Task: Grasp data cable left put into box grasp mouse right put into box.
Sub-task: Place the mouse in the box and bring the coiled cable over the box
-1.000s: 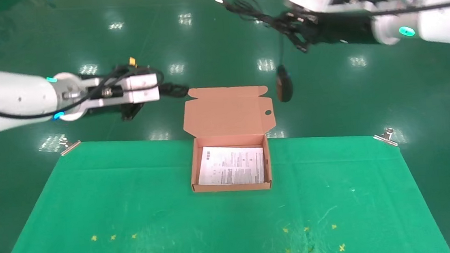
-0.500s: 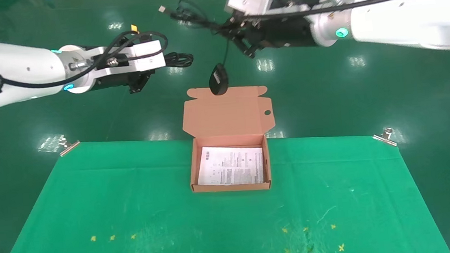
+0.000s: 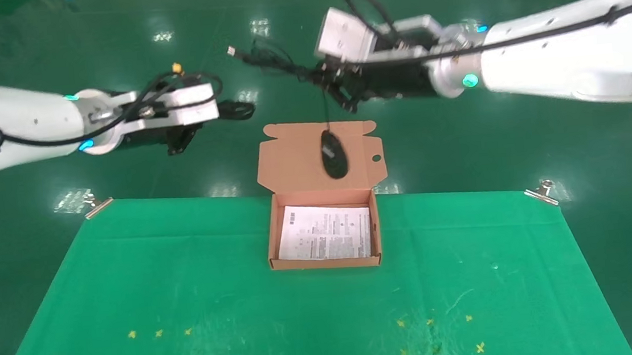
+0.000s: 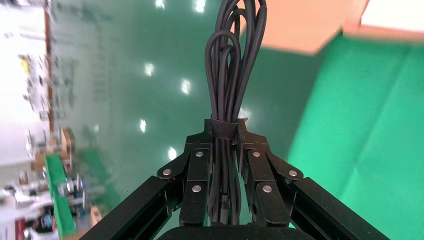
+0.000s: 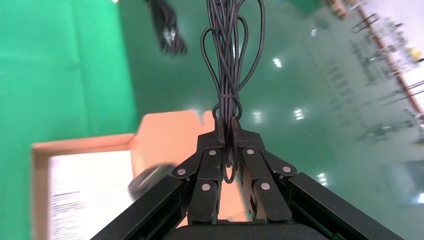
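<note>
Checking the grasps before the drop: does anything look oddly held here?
Yes. The right gripper pinches only the thin bundled cord, so the small black oval mouse dangles below, in front of the salmon-orange cardboard box's flap. The left gripper clamps the black coiled data cable normally.

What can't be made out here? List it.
- Mouse: head view shows it hanging by its cord before the box lid; how far it hangs from the lid is unclear. Right wrist view shows it blurred, partly behind the right gripper.
- Data cable: cut off by the frame edge in the left wrist view; in the head view mostly hidden behind the left gripper.
</note>
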### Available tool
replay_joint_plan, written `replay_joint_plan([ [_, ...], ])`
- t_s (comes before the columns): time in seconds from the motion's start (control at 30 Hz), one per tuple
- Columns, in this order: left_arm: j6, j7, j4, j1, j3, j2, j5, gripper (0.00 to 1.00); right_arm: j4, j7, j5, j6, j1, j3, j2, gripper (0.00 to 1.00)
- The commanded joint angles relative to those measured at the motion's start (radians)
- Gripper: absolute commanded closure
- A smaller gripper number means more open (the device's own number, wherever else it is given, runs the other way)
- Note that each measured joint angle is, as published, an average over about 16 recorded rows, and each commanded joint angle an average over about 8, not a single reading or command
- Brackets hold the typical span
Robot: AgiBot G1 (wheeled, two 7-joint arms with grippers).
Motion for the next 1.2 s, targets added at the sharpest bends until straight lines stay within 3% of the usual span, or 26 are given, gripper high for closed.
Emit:
replay_joint_plan([
  [0.03, 0.012, -0.023, -0.008, 0.007, 0.004, -0.01, 0.025, 1.0, -0.004, -0.001, -0.005, 0.001, -0.015, -0.006, -0.008, 1.0],
  [0.57, 0.118, -0.166, -0.129, 0.038, 0.014, -0.07, 0.129, 1.0, -0.043, -0.025, 0.062, 0.056, -0.091, -0.119, -0.05, 1.0],
  [1.2, 0.125, -0.181, -0.147, 0.043, 0.014, -0.074, 0.139, 1.0, -0.174, 0.158, 0.072, 0.177, -0.108, -0.331, -0.058, 1.0],
])
